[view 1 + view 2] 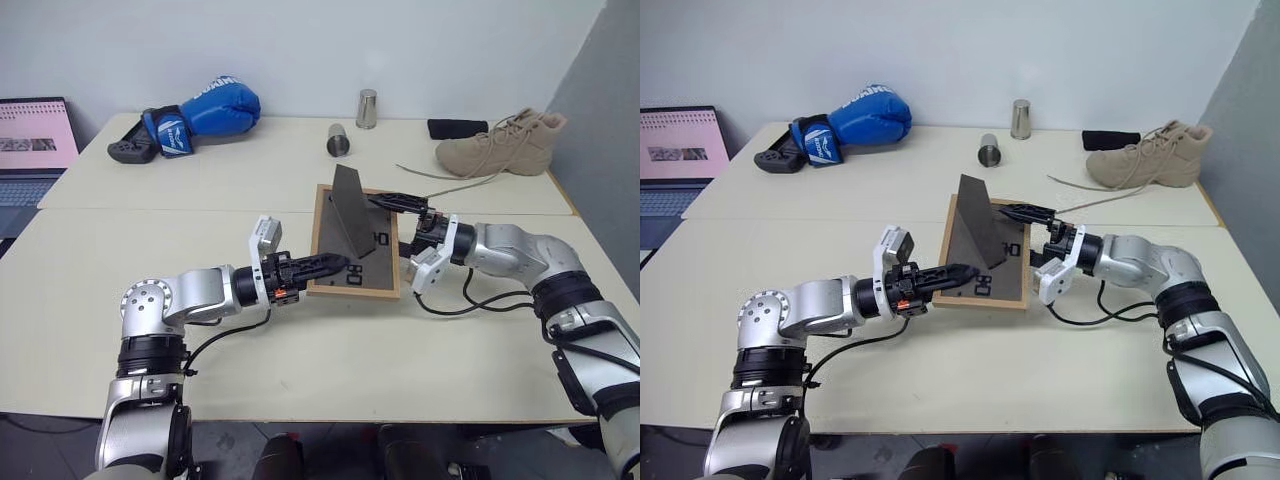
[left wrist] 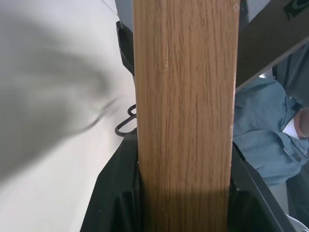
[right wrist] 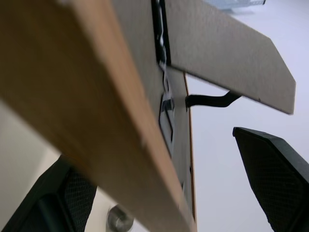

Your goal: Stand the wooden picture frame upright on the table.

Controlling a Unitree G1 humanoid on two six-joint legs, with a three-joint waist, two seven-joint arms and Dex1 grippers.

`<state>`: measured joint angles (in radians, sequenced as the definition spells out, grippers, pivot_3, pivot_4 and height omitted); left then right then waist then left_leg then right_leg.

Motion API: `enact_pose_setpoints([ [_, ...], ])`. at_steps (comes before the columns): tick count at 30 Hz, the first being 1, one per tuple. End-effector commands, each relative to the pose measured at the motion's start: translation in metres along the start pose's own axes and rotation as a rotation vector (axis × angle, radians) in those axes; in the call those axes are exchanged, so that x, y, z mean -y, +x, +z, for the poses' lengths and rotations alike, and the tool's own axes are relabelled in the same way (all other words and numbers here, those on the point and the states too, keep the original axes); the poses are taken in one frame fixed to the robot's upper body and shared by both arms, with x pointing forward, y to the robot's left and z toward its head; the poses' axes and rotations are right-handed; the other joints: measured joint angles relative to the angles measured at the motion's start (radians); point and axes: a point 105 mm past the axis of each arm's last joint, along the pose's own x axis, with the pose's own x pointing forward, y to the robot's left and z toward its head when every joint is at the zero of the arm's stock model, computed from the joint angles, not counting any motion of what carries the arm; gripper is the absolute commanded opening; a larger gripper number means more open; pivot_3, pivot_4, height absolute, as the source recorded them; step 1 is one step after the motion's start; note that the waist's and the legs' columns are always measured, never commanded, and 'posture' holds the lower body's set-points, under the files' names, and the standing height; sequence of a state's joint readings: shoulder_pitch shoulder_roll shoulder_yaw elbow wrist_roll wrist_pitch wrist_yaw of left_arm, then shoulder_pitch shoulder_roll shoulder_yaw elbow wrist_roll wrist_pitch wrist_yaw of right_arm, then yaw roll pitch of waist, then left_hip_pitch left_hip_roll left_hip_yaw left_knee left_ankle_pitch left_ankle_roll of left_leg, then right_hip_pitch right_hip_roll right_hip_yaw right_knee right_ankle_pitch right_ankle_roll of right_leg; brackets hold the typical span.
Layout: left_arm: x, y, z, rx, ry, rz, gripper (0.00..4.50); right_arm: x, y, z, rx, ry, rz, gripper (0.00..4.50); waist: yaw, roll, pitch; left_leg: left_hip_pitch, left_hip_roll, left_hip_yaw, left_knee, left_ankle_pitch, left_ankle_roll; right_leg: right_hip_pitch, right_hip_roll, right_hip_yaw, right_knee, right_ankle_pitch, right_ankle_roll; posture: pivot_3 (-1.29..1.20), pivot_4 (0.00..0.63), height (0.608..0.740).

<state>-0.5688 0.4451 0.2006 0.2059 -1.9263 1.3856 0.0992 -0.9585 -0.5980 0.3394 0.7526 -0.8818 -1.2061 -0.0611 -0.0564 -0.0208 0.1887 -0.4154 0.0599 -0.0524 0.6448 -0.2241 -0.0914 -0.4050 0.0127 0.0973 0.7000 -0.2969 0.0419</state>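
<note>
The wooden picture frame [image 1: 372,268] hangs tilted above the table [image 1: 150,225], its dark grey back towards me and its fold-out stand [image 1: 349,212] swung out. My left gripper [image 1: 338,265] is shut on the frame's left wooden edge [image 2: 186,121], with a black finger [image 2: 116,193] on each side of the wood. My right gripper [image 1: 402,228] stands open at the frame's right edge. One of its fingers [image 3: 275,174] is on the back side near the stand [image 3: 227,48], and the other finger [image 3: 63,198] is behind the wood [image 3: 96,111]. The picture side is hidden.
At the back of the table are a blue boxing glove [image 1: 205,115], a black controller [image 1: 130,150], a standing metal cup [image 1: 367,108], a tipped one [image 1: 338,140], a black block [image 1: 457,128] and a tan boot [image 1: 500,145]. A laptop [image 1: 35,140] sits left. A person's blue shirt [image 2: 270,135] shows.
</note>
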Motion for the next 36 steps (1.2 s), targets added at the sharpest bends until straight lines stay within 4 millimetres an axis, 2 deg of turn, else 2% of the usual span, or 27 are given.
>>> enact_pose_setpoints([
  [1,0.015,0.001,-0.002,0.009,0.038,-0.058,1.29,0.013,0.004,0.006,0.057,-0.043,-0.046,4.08,0.000,0.000,0.000,0.000,0.000,0.000,0.000,0.000,0.000,0.000,0.000,0.000,0.000,0.000,0.000,0.00,0.150,0.740],
  [4,0.014,0.000,-0.004,0.016,0.042,-0.053,1.29,0.009,0.004,0.007,0.064,-0.046,-0.035,3.50,0.000,0.000,0.000,0.000,0.000,0.000,0.000,0.000,0.000,0.000,0.000,0.000,0.000,0.000,0.000,0.00,0.150,0.740],
  [10,0.015,0.000,-0.008,0.006,0.052,-0.058,1.29,0.008,0.004,0.002,0.042,-0.045,-0.040,1.91,-0.001,0.000,0.000,0.000,0.000,0.000,0.000,0.000,0.000,0.000,0.000,0.000,0.000,0.000,0.000,0.00,0.150,0.740],
  [12,0.014,0.000,-0.008,0.004,0.050,-0.053,1.29,0.008,0.004,0.001,0.040,-0.050,-0.043,1.63,-0.001,0.000,0.000,0.000,0.000,0.000,0.000,0.000,0.000,0.000,0.000,0.000,0.000,0.000,0.000,0.00,0.150,0.740],
  [14,0.013,-0.001,-0.008,0.006,0.050,-0.042,1.29,0.008,0.003,0.001,0.039,-0.053,-0.044,1.57,-0.001,0.000,0.000,0.000,0.000,0.000,0.000,0.000,0.000,0.000,0.000,0.000,0.000,0.000,0.000,0.00,0.150,0.740],
  [16,0.012,-0.003,-0.008,0.004,0.059,-0.025,1.99,0.008,0.003,0.000,0.037,-0.056,-0.046,1.56,-0.001,0.000,0.000,0.000,0.000,0.000,0.000,0.000,0.000,0.000,0.000,0.000,0.000,0.000,0.000,0.00,0.150,0.740],
  [20,0.014,-0.008,-0.012,-0.018,0.091,-0.008,2.80,0.008,0.001,-0.001,0.031,-0.059,-0.050,1.30,-0.001,0.000,0.000,0.000,0.000,0.000,0.000,0.000,0.000,0.000,0.000,0.000,0.000,0.000,0.000,0.00,0.150,0.740],
  [25,0.017,-0.028,0.015,0.046,0.133,0.073,3.76,0.007,-0.007,-0.004,0.012,-0.032,-0.047,1.30,-0.001,0.000,0.000,0.000,0.000,-0.001,0.000,0.000,0.000,0.000,0.000,0.000,0.000,0.000,0.000,0.00,0.150,0.740],
  [28,0.021,-0.045,0.028,0.054,0.232,0.141,4.33,0.006,-0.014,-0.007,-0.005,0.025,-0.050,1.30,-0.002,0.000,0.000,0.000,0.000,-0.001,0.000,0.000,0.000,0.000,0.000,0.000,0.000,0.000,0.000,0.00,0.150,0.740],
  [29,0.021,-0.051,0.032,0.056,0.274,0.179,4.50,0.005,-0.017,-0.008,-0.017,0.060,-0.054,1.30,-0.003,0.000,0.000,0.000,0.000,-0.001,0.000,0.000,0.000,0.000,0.000,0.000,0.000,0.000,0.000,0.00,0.150,0.740],
  [32,0.022,-0.066,0.034,0.004,0.489,0.323,4.50,0.001,-0.022,-0.019,-0.089,0.242,-0.076,1.30,-0.007,0.000,0.000,0.000,0.000,-0.001,-0.001,0.000,0.000,0.000,0.001,0.000,-0.002,0.000,0.000,0.00,0.150,0.740],
  [34,0.022,-0.068,0.032,-0.055,0.657,0.411,4.50,0.002,-0.017,-0.030,-0.168,0.488,-0.090,1.30,-0.014,-0.001,0.000,0.000,0.000,-0.001,-0.002,0.000,0.000,0.002,0.000,-0.001,-0.002,0.000,0.000,0.00,0.150,0.740],
  [36,0.018,-0.069,0.037,-0.078,0.839,0.498,4.50,0.004,-0.013,-0.030,-0.145,0.781,-0.072,1.30,-0.015,-0.001,0.000,0.000,0.001,-0.001,-0.002,0.000,0.000,0.003,0.000,-0.001,-0.002,0.000,0.000,0.00,0.150,0.740],
])
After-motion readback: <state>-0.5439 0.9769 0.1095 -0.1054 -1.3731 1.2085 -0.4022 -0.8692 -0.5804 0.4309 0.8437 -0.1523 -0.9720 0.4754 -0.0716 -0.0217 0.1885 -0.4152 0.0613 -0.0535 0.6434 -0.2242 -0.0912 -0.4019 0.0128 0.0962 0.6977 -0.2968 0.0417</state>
